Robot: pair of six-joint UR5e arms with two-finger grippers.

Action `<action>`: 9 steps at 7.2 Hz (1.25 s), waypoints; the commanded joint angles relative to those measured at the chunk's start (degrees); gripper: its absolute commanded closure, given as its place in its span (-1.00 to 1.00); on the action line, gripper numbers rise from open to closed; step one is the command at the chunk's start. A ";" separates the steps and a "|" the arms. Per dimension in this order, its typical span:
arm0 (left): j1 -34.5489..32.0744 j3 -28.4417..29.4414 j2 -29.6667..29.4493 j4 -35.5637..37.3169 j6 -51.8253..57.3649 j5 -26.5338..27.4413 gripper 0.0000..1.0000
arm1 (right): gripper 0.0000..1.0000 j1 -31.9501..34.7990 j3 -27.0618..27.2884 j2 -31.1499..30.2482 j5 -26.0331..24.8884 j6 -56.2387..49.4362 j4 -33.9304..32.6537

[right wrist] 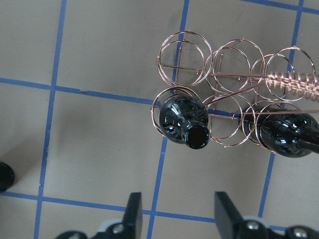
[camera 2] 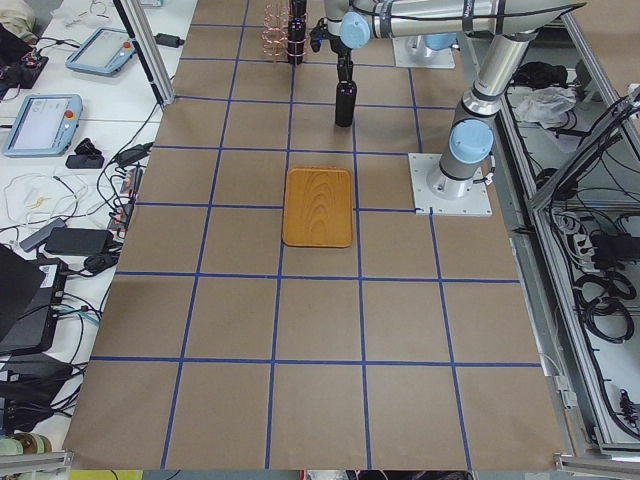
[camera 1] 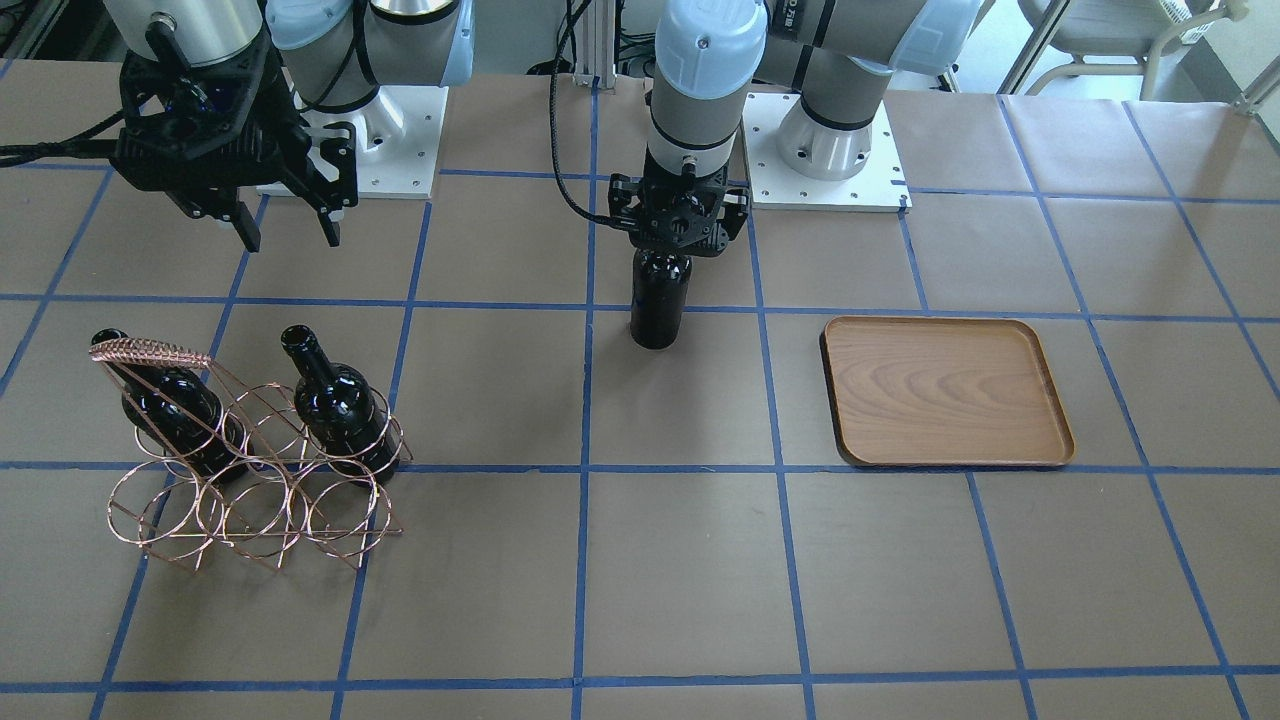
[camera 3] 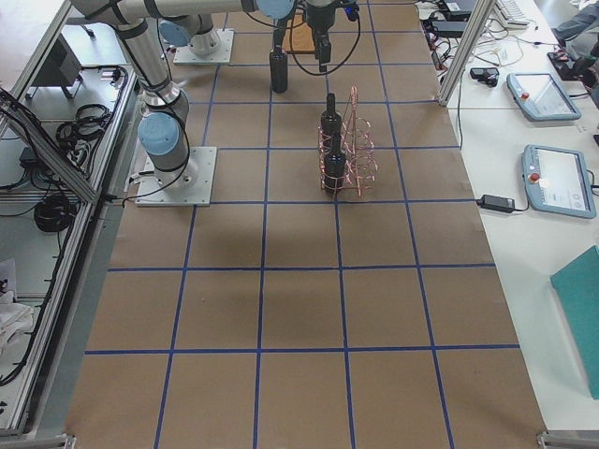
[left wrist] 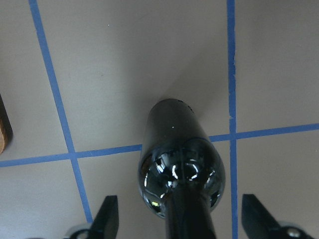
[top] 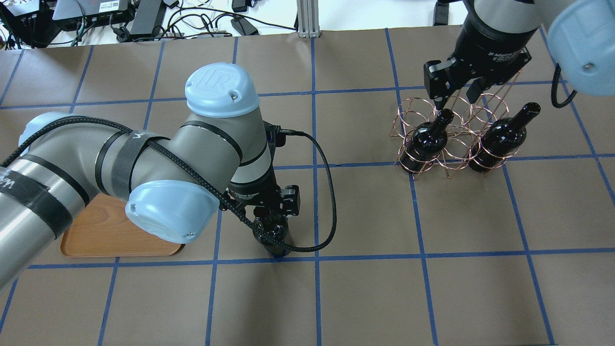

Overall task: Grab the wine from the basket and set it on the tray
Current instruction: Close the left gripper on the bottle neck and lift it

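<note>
One wine bottle [camera 1: 660, 300] stands upright on the table, left of the tray [camera 1: 945, 390] and apart from it. My left gripper [camera 1: 668, 250] is directly above the bottle. In the left wrist view its fingers [left wrist: 107, 216] stand wide on either side of the neck [left wrist: 184, 219] without touching it. The copper wire basket [camera 1: 250, 480] holds two more bottles [camera 1: 170, 400] [camera 1: 335, 400]. My right gripper [camera 1: 290, 238] hangs open and empty above the basket [right wrist: 224, 99], with one bottle mouth [right wrist: 196, 135] below it. The tray [top: 110, 235] carries nothing.
The table is covered in brown paper with a blue tape grid [camera 1: 585, 470]. The white arm base plates [camera 1: 825, 170] sit at the robot's side. Teach pendants [camera 3: 538, 94] and cables lie on side benches beyond the table's edge.
</note>
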 commanded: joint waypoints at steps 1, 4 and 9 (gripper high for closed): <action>-0.06 0.27 0.22 -0.13 0.11 -0.07 -0.27 | -1.00 0.00 0.00 0.00 0.08 1.13 -0.10; -0.06 0.35 0.13 -0.04 0.29 -0.16 0.81 | -0.99 -0.79 -0.09 0.00 0.16 8.09 -0.54; 0.46 4.28 -0.22 -3.09 0.64 0.63 1.00 | -0.98 -0.88 0.00 -0.09 0.16 8.09 -0.37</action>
